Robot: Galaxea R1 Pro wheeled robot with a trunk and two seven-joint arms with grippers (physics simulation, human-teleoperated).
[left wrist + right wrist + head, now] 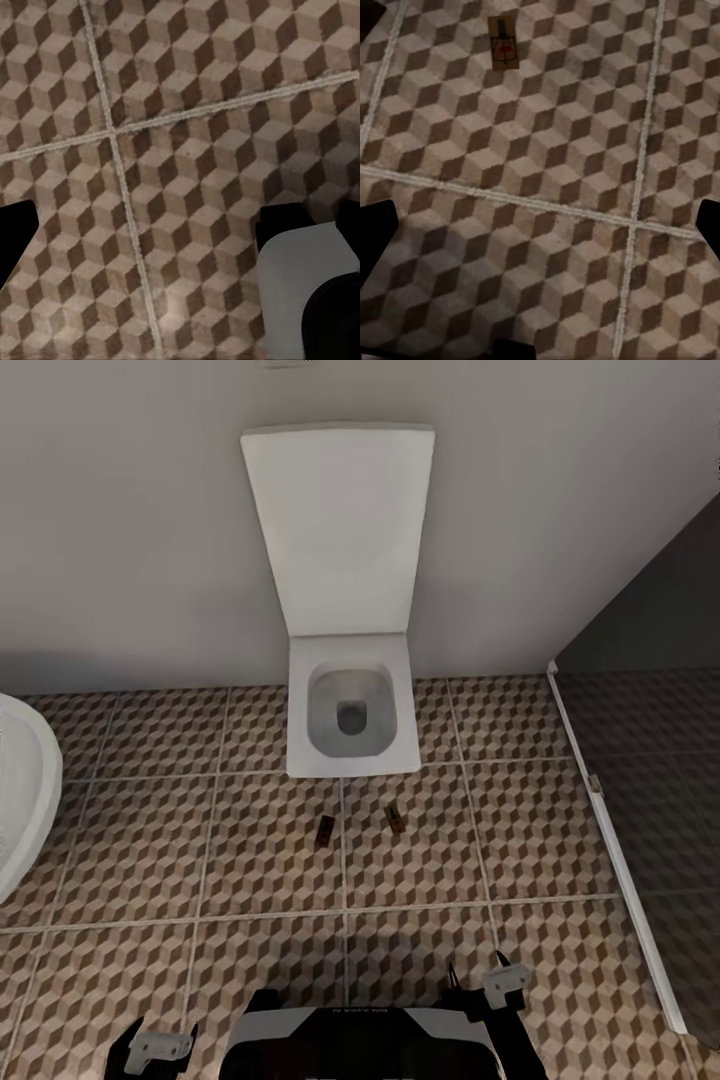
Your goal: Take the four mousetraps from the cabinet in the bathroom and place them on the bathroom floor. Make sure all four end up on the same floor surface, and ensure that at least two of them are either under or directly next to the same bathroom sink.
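Observation:
Two mousetraps (325,829) (395,819) lie flat on the cube-patterned bathroom floor (250,860), just in front of a white toilet. In the right wrist view a tan mousetrap (502,43) with black wire and a red spot lies on the tiles, well ahead of my right gripper (540,229). That gripper is open and holds nothing. My left gripper (180,225) is open too, over bare tiles. Both grippers (160,1048) (505,978) hang low beside my base at the near edge of the head view. The cabinet is out of view, and the bathroom sink is partly in view.
The white toilet (352,705) with its lid up stands against the far wall. The rounded rim of the white bathroom sink juts in at the left. A white threshold strip (610,840) borders the darker grey floor section (660,780) at the right.

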